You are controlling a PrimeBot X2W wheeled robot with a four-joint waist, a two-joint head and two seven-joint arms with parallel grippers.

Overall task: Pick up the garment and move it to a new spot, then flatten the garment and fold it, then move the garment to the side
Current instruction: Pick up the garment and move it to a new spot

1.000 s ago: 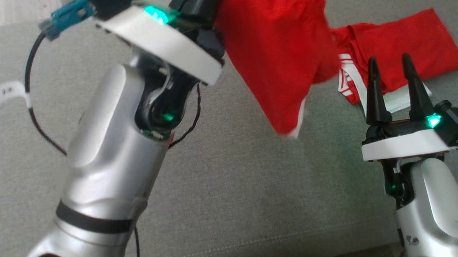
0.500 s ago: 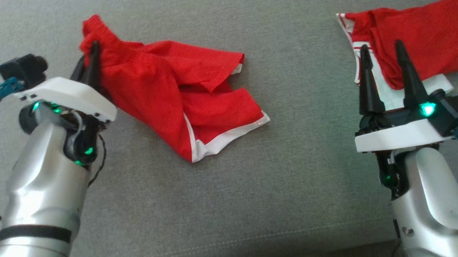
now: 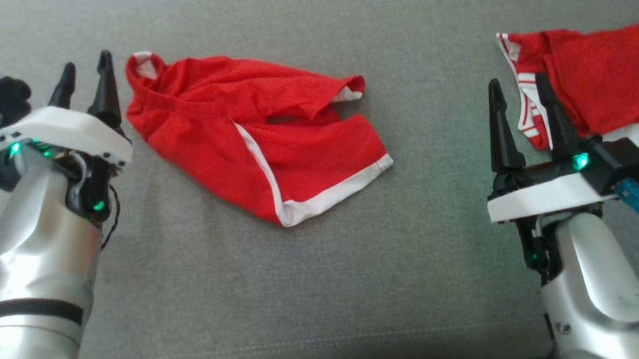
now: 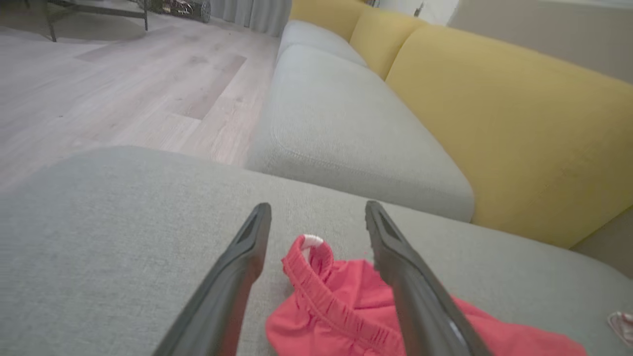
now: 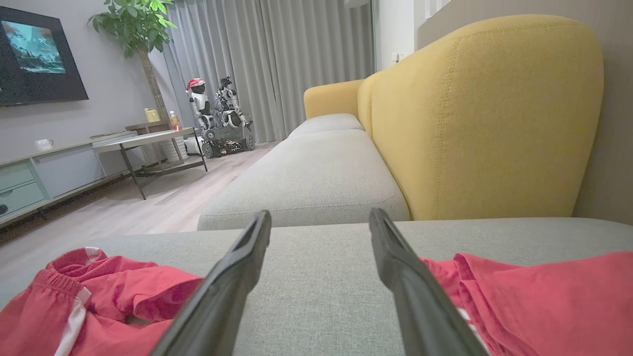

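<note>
Left arm's fingers [image 3: 105, 86] and right arm's fingers [image 3: 501, 134] point forward, spread apart, flanking the shorts [image 3: 210, 135].

There are two red garments on one grey fabric sofa seat [image 3: 324, 287]: one pair of red fabric shorts with white trim [image 3: 253, 144] and one folded red garment with white striped trim [image 3: 595, 75]. Two grippers show, the left gripper [image 3: 86, 60] and the right gripper [image 3: 518, 82], each with two long dark fingers, four in all. Across the room are one dark wall screen [image 5: 37, 54] and one leafy potted tree [image 5: 141, 29].
</note>
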